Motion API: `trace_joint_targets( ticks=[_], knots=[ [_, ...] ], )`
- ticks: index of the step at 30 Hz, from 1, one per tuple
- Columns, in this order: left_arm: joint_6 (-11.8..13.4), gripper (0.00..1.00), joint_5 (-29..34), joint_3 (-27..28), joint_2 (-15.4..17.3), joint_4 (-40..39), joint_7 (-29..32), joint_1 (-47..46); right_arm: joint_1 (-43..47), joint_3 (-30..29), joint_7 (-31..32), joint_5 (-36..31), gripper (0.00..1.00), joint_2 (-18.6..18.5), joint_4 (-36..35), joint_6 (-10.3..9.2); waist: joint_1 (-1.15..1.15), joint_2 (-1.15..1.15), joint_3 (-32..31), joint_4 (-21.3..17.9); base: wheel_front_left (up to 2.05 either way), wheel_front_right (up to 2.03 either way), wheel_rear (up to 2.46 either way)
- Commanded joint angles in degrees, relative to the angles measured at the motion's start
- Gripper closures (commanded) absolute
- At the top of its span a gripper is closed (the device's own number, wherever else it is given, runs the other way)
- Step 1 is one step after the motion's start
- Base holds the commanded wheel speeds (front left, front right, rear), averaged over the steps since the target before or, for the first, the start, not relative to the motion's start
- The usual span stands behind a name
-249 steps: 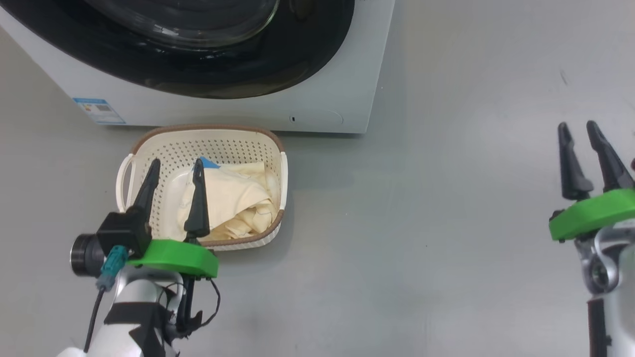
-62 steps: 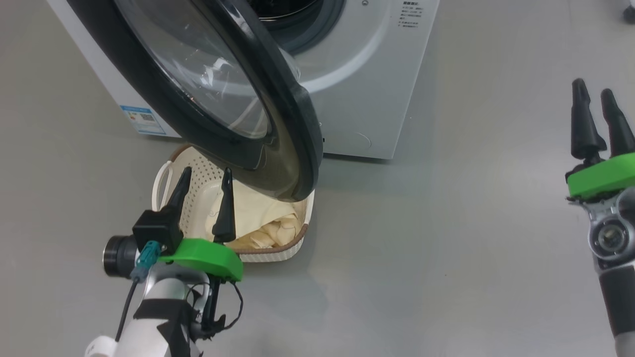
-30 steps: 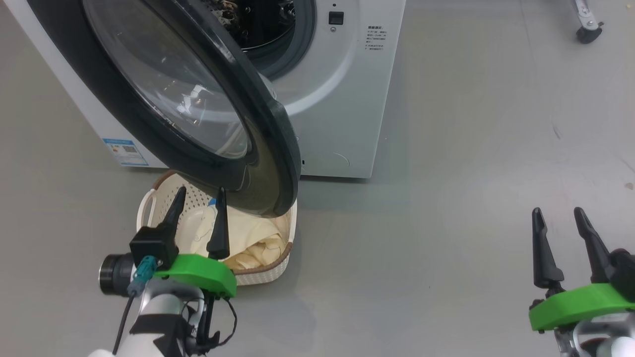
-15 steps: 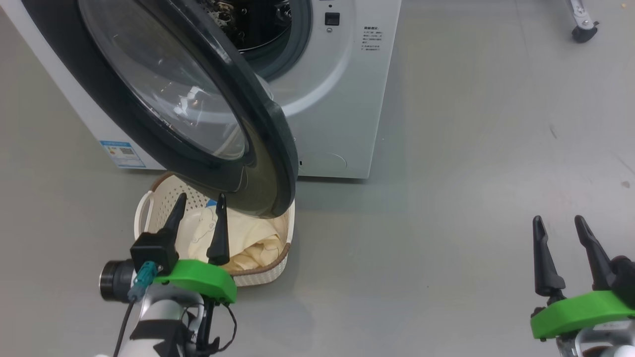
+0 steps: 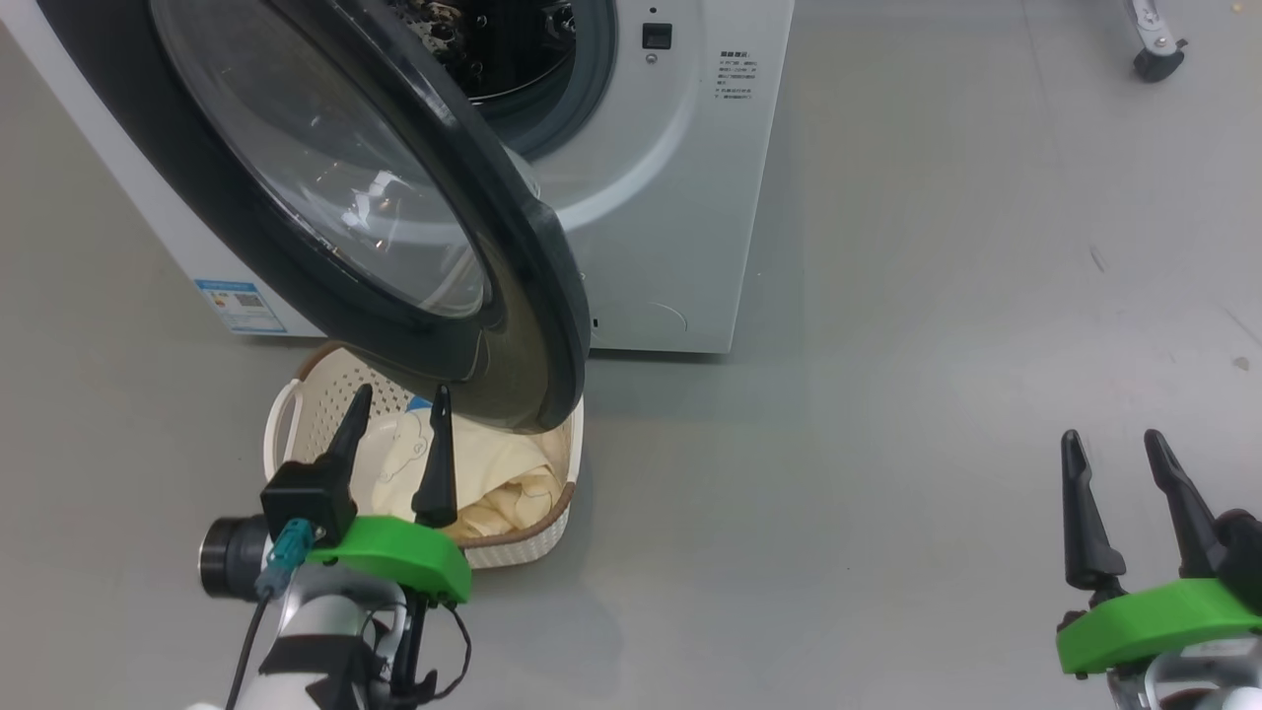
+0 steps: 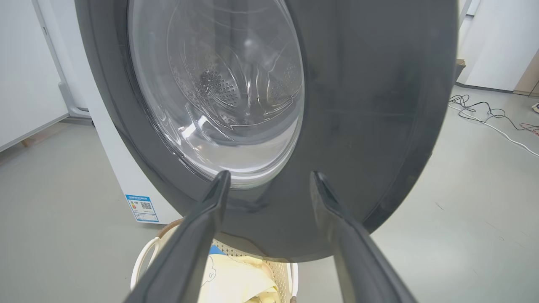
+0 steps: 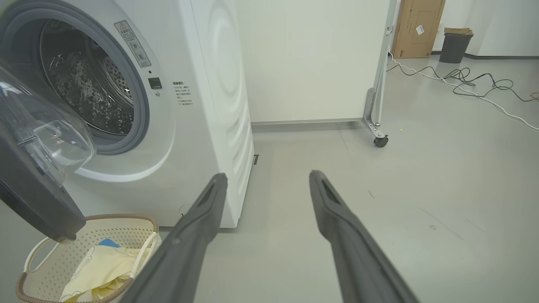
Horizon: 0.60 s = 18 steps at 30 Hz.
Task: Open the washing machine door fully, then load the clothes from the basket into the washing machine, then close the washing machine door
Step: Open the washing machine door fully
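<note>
Head view: left gripper [image 5: 401,394], right gripper [image 5: 1110,439] fingers wide, empty; glossy black-rimmed round door [image 5: 547,296] seems stiff, heavy: push its free rim.

Directly ahead of the left gripper [image 5: 401,391], the half-open door [image 5: 537,325] blocks the way to the drum mouth [image 5: 513,39]. Its black rim overhangs the far part of the basket [image 5: 286,414] under the fingertips. The near part lies uncovered, with the clothes [image 5: 508,478] reachable from above. Ahead of the right gripper [image 5: 1111,436] and to both its sides lies bare floor [image 5: 887,394]. Ahead to its left, the gap between the door's free edge and the washer [image 5: 680,217] front stands open toward the drum. A caster [image 5: 1149,64] stands far ahead, well apart.
</note>
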Motion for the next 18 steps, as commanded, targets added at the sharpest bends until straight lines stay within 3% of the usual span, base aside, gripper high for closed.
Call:
trace_joint_targets(
  ticks=[1,2,3,4,10,18],
  knots=[
    [-0.22,0.05,0.61,2.01,0.94,-1.28,-0.38,-2.48,-0.75,0.7,-0.03,0.28,0.0,-0.7,-1.88,-0.01,0.0,0.0,0.14,-0.04,0.0,0.0,0.0],
    [-0.24,0.53,0.58,2.04,0.94,-1.21,-0.38,-2.61,-0.77,0.66,-0.04,0.23,0.0,-0.7,-1.87,-0.01,0.0,0.0,0.15,-0.05,0.0,0.0,0.0],
    [-0.2,0.88,0.46,2.17,0.93,-1.29,-0.38,-2.75,-0.76,0.6,-0.04,0.22,0.0,-0.7,-1.83,-0.01,0.0,0.0,0.14,-0.06,0.0,0.0,0.0],
    [-0.1,1.0,0.21,2.45,0.91,-1.48,-0.38,-2.88,-0.76,0.55,-0.02,0.24,0.0,-0.7,-1.78,-0.01,0.0,0.0,0.13,-0.07,0.0,0.0,0.0],
    [0.91,1.0,-0.37,3.85,0.86,-4.73,-0.38,-4.65,-0.43,0.16,0.06,0.51,0.0,-0.7,-1.38,-0.01,0.0,0.0,-0.44,0.3,0.0,0.0,0.0],
    [0.43,1.0,-1.53,1.37,0.61,-18.99,0.12,-7.47,0.36,-1.06,0.3,0.84,0.0,-0.7,-0.98,-0.01,0.0,0.0,-1.52,0.59,0.0,0.0,0.0]
  ],
)
